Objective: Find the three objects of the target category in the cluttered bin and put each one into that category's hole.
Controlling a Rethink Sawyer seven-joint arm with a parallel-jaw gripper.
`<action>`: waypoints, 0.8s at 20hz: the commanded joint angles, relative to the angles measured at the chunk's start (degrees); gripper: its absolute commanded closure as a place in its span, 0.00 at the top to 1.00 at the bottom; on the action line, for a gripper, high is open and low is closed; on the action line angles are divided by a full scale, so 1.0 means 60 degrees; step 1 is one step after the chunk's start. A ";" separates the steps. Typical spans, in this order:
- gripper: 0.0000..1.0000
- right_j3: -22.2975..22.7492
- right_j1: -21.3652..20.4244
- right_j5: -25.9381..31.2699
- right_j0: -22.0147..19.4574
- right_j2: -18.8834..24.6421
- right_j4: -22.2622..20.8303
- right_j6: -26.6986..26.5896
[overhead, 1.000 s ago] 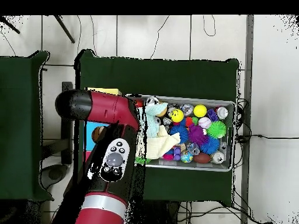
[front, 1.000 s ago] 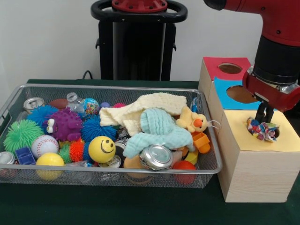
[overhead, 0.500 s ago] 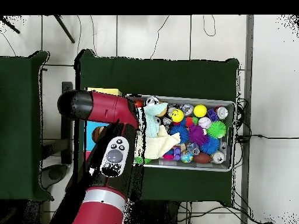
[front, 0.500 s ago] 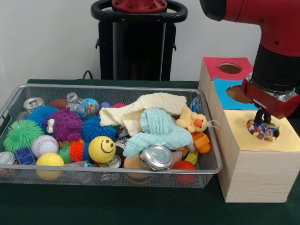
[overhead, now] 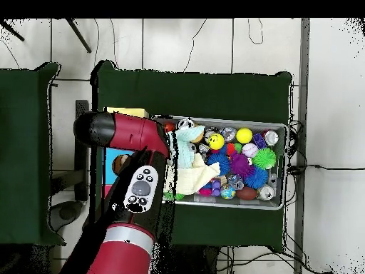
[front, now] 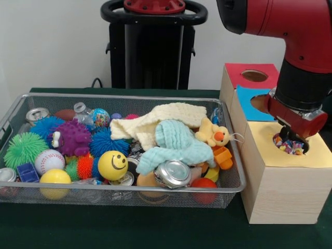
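Note:
My gripper [front: 291, 143] is lowered into the round hole of the yellow-topped box [front: 321, 155] at the right. It is shut on a crumpled multicoloured object [front: 294, 149], which sits half inside the hole, level with its rim. The wire bin [front: 124, 97] to the left holds balls, spiky toys, cans, cloths and a yellow duck [front: 213, 134]. In the overhead view the red arm [overhead: 135, 193] covers the gripper and most of the boxes.
Behind the yellow box stand a blue-topped box [front: 248, 108] and a red-topped box [front: 237, 72], each with a round hole. A smiley ball [front: 112, 165], a baseball [front: 49, 160] and a crushed can [front: 173, 173] lie near the bin's front.
The gripper has come down with the multicoloured object, from just above the yellow box's top into its hole. The arm has swung slightly left at its upper part.

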 commanded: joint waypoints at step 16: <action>0.00 0.0483 -0.1399 0.1988 -0.0122 0.0718 0.0262 0.1375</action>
